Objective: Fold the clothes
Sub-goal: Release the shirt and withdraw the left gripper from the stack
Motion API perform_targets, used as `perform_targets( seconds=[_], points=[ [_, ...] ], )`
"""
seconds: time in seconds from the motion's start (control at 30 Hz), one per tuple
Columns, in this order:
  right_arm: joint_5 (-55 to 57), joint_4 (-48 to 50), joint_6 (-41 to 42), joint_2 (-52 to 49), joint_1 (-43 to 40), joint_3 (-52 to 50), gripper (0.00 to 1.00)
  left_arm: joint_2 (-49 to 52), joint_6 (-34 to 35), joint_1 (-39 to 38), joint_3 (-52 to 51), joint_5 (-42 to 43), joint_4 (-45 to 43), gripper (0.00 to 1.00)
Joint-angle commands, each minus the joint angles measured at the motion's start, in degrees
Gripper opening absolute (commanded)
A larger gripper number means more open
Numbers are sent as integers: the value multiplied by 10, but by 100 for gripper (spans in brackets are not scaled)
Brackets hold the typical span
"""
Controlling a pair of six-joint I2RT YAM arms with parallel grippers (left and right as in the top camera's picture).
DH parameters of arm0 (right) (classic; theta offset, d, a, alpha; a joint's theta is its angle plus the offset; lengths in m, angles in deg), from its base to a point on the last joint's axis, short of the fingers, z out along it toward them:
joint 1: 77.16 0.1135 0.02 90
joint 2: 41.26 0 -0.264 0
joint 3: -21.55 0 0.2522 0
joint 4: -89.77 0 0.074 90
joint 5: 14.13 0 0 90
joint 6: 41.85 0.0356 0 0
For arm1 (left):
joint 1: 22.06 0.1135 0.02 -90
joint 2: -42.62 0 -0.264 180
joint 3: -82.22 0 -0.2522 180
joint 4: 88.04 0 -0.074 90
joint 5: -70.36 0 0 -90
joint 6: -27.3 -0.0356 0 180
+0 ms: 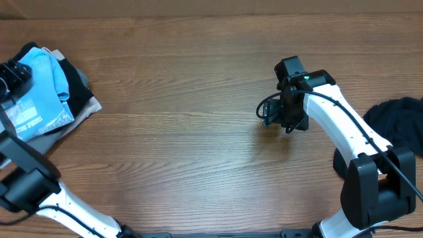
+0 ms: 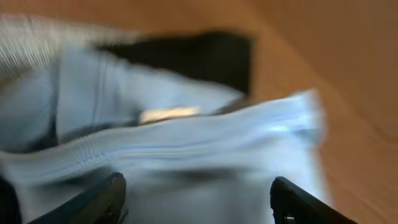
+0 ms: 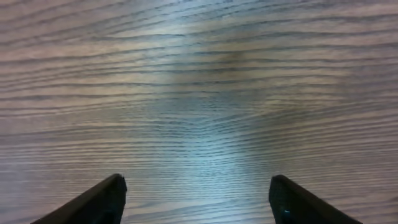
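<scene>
The clothes form a folded stack at the table's far left. A light blue T-shirt (image 1: 41, 99) with printed lettering lies on top, over a black garment (image 1: 80, 89) and a grey-white one (image 1: 84, 111). My left gripper (image 1: 14, 78) hovers over the stack's left part. In the blurred left wrist view it (image 2: 196, 200) stands open, with the pale blue fabric (image 2: 186, 146) under and between the fingers (image 2: 106, 199) and black cloth (image 2: 205, 56) beyond. My right gripper (image 1: 281, 116) is open over bare wood right of centre, and nothing lies between its fingertips (image 3: 196, 200).
A crumpled dark garment (image 1: 396, 116) lies at the right edge, beside the right arm's base (image 1: 370, 185). The wooden table (image 1: 185, 132) stretches between the two arms. The left arm's base (image 1: 145, 235) stands at the lower left.
</scene>
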Motion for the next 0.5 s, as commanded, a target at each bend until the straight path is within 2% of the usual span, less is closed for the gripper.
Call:
perform_targets(
  seconds=[0.0, 0.17, 0.37, 0.47],
  points=[
    [-39, 23, -2, 12, -1, 5, 100, -141, -38, -27, 23, -6, 12, 87],
    [-83, 64, -2, 12, -2, 5, 100, -223, -82, -109, 23, -28, 93, 87],
    [-74, 123, -12, 12, -7, 7, 100, -236, -91, -236, 23, -55, 218, 89],
    [-73, 149, -38, 13, -24, 29, 100, -226, -91, -311, 23, -90, 272, 100]
  ],
)
